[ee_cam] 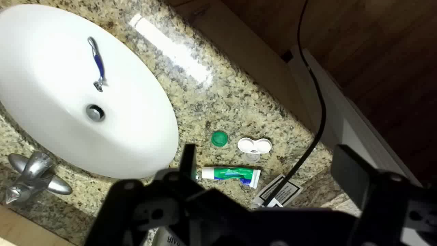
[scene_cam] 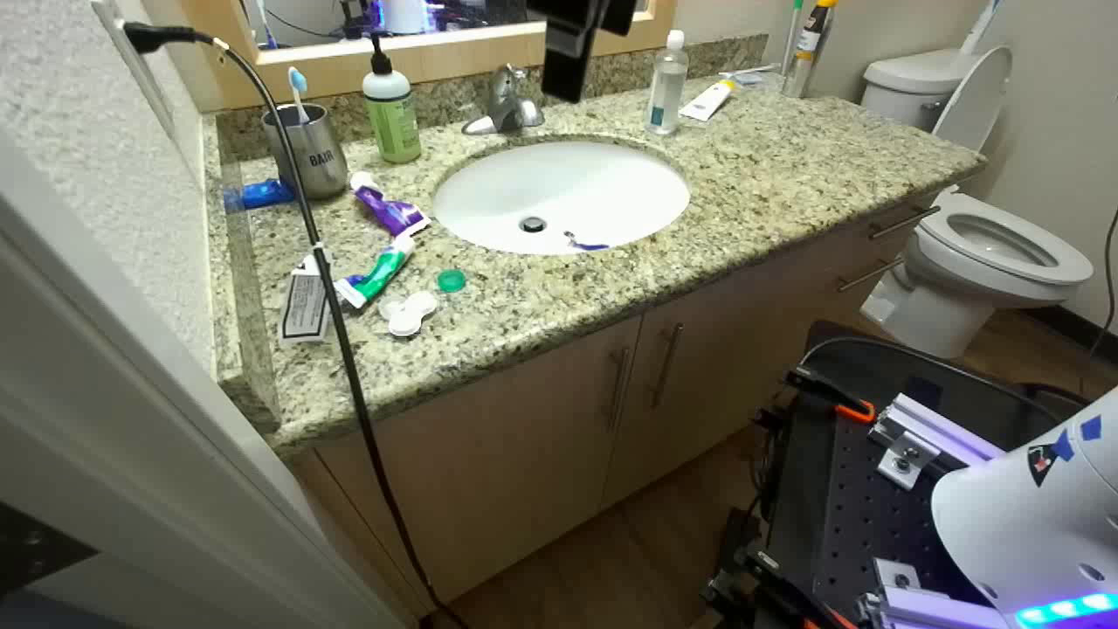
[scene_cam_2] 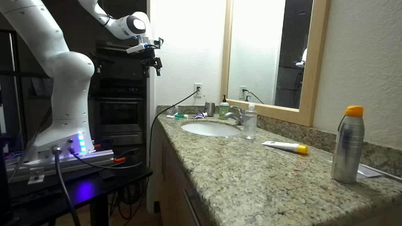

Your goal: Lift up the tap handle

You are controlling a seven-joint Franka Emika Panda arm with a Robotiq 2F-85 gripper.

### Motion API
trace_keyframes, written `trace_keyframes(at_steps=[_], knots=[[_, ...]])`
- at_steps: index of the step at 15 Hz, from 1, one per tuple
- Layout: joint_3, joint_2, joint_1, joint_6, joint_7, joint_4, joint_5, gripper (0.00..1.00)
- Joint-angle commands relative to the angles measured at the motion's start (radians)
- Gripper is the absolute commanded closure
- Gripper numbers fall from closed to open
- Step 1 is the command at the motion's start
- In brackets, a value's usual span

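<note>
The tap handle is a short silvery lever on top of the chrome faucet, behind the white oval basin (scene_cam: pixel 603 188). The handle shows in both exterior views (scene_cam: pixel 513 72) (scene_cam_2: pixel 236 108) and at the left edge of the wrist view (ee_cam: pixel 15 194). It looks lowered on the faucet body, though its exact tilt is hard to tell. My gripper (scene_cam_2: pixel 152 74) hangs high above the counter, well apart from the handle. In the wrist view its fingers (ee_cam: pixel 269 165) are spread wide with nothing between them. In an exterior view the gripper (scene_cam: pixel 587 52) is cut off by the top edge.
A green soap bottle (scene_cam: pixel 395 122) and a metal cup (scene_cam: pixel 316 157) stand beside the faucet; a clear bottle (scene_cam: pixel 668 87) stands on its opposite side. Toothpaste tubes (ee_cam: pixel 234 173) and a lens case (ee_cam: pixel 254 146) lie on the counter. A black cable (scene_cam: pixel 336 323) crosses its end. A mirror (scene_cam_2: pixel 257 53) hangs behind.
</note>
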Motion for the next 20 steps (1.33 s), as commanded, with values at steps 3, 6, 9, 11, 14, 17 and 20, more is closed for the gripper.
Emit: trace_keyframes(at_steps=[3,6,9,11,14,17,20], knots=[[-0.010,0.159,-0.048,0.227,0.080,0.094,-0.053,0.00],[-0.034,0.272,-0.097,0.375,0.166,0.216,-0.048,0.00],[-0.070,0.408,-0.157,0.430,0.261,0.368,-0.059,0.00],[-0.109,0.497,-0.191,0.447,0.326,0.467,-0.077,0.00],[-0.194,0.634,-0.223,0.424,0.423,0.602,-0.111,0.00],[-0.247,0.625,-0.198,0.423,0.417,0.579,-0.087,0.00],[-0.290,0.721,-0.200,0.421,0.451,0.660,-0.086,0.00]])
